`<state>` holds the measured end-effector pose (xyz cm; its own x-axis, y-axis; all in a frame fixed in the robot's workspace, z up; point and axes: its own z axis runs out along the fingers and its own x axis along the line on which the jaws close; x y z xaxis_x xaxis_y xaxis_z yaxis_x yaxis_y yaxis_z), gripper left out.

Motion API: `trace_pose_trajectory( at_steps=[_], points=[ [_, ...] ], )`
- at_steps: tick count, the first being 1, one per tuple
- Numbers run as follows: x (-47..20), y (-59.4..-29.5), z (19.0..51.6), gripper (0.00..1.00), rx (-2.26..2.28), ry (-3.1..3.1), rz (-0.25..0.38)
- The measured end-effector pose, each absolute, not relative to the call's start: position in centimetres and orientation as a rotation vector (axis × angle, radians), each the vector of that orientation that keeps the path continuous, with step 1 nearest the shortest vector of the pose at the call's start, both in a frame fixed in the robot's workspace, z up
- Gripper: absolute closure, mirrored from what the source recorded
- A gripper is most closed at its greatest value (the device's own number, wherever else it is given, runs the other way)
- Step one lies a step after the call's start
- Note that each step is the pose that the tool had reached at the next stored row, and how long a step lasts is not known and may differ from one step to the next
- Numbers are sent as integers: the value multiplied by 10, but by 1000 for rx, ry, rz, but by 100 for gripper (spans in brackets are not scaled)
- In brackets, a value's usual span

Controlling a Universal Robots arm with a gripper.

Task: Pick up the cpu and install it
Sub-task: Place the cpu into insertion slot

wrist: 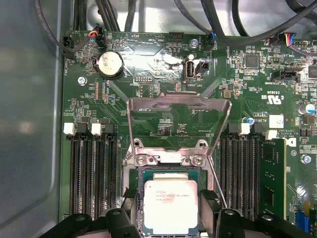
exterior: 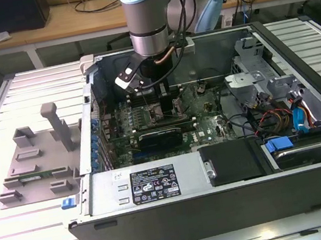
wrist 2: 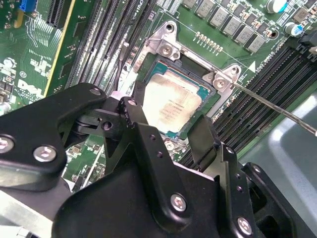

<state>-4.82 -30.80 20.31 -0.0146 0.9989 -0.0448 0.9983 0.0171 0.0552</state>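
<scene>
The black, bolted gripper (wrist 2: pixel 168 121) is straddling the cpu (wrist 2: pixel 171 101); whether it is clamping the chip or merely flanking it, I cannot tell. The cpu, a flat square with a dull silver top, is lying in the square metal socket frame (wrist 2: pixel 166 47), whose thin hinged load plate (wrist: pixel 178 100) is standing open. The green motherboard (wrist: pixel 84 99) is spreading around it, with long black memory slots (wrist: pixel 91 183) flanking the socket frame, all sitting inside the grey steel computer case (exterior: pixel 224 208).

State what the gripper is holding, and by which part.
Cannot be told: the gripper straddles the cpu lying in the socket; contact with its edges is unclear.
</scene>
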Motion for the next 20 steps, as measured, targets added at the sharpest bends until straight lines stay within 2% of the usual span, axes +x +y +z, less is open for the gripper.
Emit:
trace_pose_trajectory(
  at_steps=[16, 18, 19, 20],
  points=[
    [-48, -308, 212, 40, 2154, 2188, 11],
    [-48, -308, 212, 65, 2153, 2188, 10],
    [-48, -308, 212, 71, 2153, 2187, 10],
    [-48, -308, 212, 83, 2153, 2187, 9]
  ],
)
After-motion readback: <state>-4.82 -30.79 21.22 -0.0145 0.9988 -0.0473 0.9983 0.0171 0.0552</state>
